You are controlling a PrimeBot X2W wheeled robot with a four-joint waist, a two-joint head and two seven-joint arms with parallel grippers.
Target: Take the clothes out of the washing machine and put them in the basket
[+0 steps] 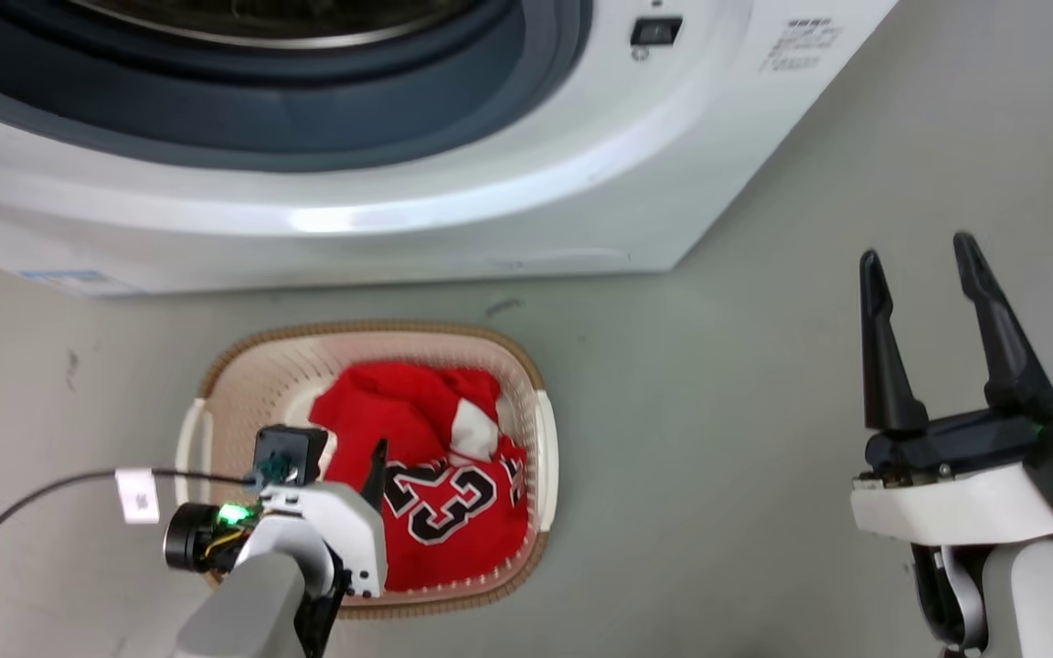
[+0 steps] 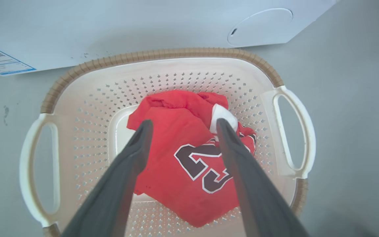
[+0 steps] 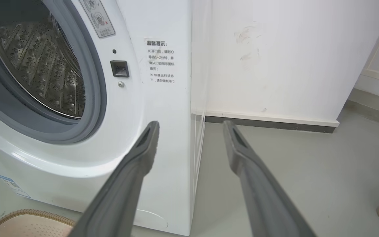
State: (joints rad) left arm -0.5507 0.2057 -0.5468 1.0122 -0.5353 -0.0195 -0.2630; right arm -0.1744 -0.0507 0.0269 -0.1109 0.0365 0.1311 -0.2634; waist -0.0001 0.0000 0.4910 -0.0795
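- Left gripper (image 2: 183, 122): fingers spread wide, nothing between them and nothing held. It points slantwise down into the basket.
- Clothes (image 2: 183, 138): both red pieces lie heaped below and ahead of that gripper, in line with its fingers. The jersey (image 2: 206, 171), numerals up, is on top and nearer the wrist. The plain piece (image 2: 176, 98) shows beyond it, toward the machine. The heap's long axis runs slantwise across the finger gap, from far left to near right in the left wrist view.
- Basket (image 2: 163, 54): stands on the floor (image 1: 718, 411) just before the machine, one handle to either side of the fingers.
- Right gripper (image 1: 918, 251): likewise open and empty, well apart from the basket on its right, over bare floor. Its fingers aim at the machine's right front corner.
- Machine (image 1: 490, 210): the part of the drum (image 3: 44, 65) seen in the right wrist view holds no cloth. Its bottom is hidden behind the seal (image 3: 90, 98), so whether it is empty cannot be told.
- Judgement: with both pieces in the basket, the task looks all but done. The left arm is the nearer one, and its coming move is probably a straight lift back along the finger axis, clear of the heap.
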